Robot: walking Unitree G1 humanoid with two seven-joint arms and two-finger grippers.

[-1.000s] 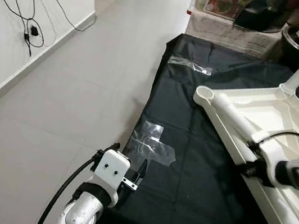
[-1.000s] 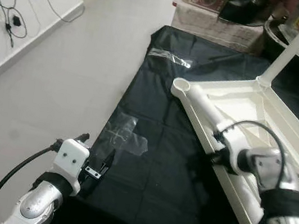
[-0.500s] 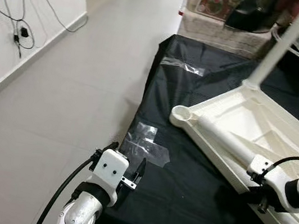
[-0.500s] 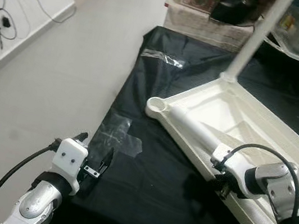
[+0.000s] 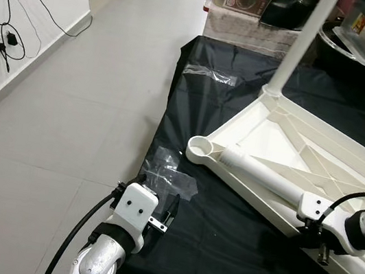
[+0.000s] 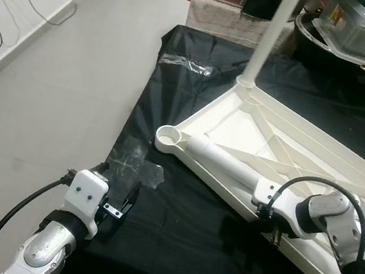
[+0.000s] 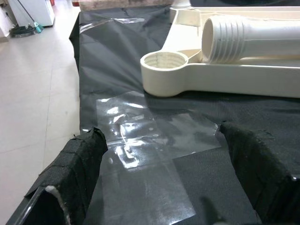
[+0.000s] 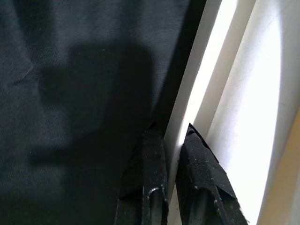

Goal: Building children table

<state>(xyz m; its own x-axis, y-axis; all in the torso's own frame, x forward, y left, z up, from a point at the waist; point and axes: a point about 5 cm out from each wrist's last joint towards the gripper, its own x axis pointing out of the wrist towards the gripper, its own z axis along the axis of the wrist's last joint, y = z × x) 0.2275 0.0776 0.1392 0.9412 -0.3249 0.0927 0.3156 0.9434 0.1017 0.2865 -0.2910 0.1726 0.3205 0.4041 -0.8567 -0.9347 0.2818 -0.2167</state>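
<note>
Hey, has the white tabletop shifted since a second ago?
Yes. The tabletop slid toward the robot: its round corner socket now lies nearer the tape patch on the black sheet.

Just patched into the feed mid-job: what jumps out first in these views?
The big white tabletop lies upside down on the black cloth, one leg standing at its far corner and a loose leg lying inside beside the empty near socket. The right gripper pinches the tabletop's near rim. The left gripper rests open over clear tape.
</note>
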